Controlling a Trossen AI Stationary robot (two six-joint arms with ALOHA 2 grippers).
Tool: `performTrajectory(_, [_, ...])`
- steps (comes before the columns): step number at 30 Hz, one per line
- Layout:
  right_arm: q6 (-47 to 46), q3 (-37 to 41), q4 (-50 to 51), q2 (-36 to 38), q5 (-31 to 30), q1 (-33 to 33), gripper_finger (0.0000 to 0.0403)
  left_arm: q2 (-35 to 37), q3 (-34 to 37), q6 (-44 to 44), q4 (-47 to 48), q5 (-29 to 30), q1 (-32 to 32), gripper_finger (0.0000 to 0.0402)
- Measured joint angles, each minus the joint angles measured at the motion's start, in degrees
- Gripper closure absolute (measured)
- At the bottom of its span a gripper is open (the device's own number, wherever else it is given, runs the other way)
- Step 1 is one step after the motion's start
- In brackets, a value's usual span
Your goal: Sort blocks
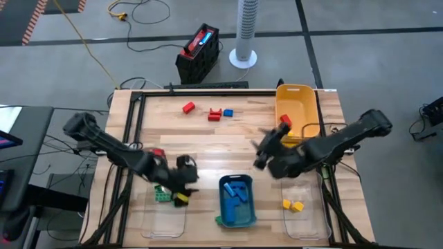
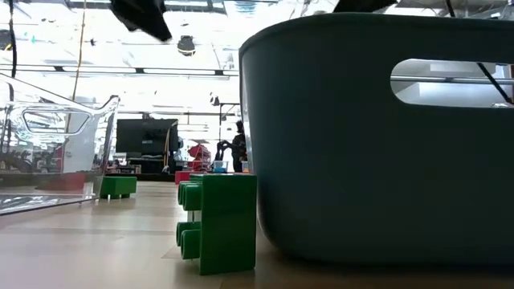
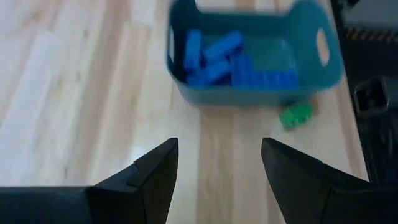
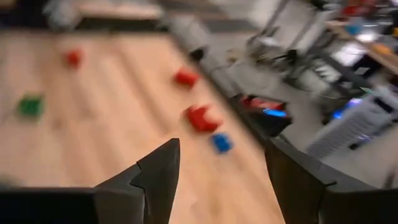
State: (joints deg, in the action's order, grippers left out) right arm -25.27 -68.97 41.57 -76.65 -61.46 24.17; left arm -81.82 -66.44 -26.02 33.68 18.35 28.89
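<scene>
Small toy blocks lie scattered. On the far part of the table are a red block point(image 1: 188, 108), a second red block point(image 1: 214, 115) point(image 4: 202, 118) and a blue block point(image 1: 228, 113) point(image 4: 220, 142). Blue blocks point(image 1: 237, 194) point(image 3: 214, 53) fill the teal bin point(image 1: 225, 207) point(image 3: 311, 81). A green block point(image 3: 295, 115) point(image 2: 221, 221) rests on the table beside that bin. My left gripper point(image 1: 188, 169) point(image 3: 219, 146) hovers open and empty over bare wood left of the teal bin. My right gripper point(image 1: 266, 146) point(image 4: 221, 146) is open and empty near the yellow bin point(image 1: 308, 104).
A clear bin point(image 1: 166, 218) point(image 2: 56, 144) at the near left holds green blocks. Another clear bin point(image 1: 311, 218) at the near right holds yellow blocks point(image 1: 294, 205). A red block point(image 1: 284, 120) lies in the yellow bin. Bare wood lies at the table's middle.
</scene>
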Motion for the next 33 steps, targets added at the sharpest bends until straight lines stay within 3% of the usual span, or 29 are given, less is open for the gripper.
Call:
performTrajectory(5, [-7.0,0.4,-0.4,4.7,-7.0,1.0,0.0159,-11.5,-12.6,-6.4,8.2,0.6,4.5,0.0192])
performTrajectory(11, [-7.6,4.2,-1.3,4.2,-11.4,1.0,0.0159,-23.5,-19.6,-14.3,9.4,-1.0,5.9,0.0196])
performTrajectory(20, [-7.4,4.1,-1.4,4.8,-12.1,2.3,0.0159,-32.3,-22.1,-21.9,1.0,-6.7,7.0,0.0157])
performTrajectory(26, [-7.3,4.1,-1.5,4.8,-12.2,4.2,0.0159,-33.4,-22.1,-21.8,-3.1,-3.3,7.8,0.0114])
performTrajectory(33, [-6.5,4.1,-3.1,4.8,-12.2,5.9,0.0159,-37.3,-22.0,-21.1,-3.4,-3.5,7.3,0.0107])
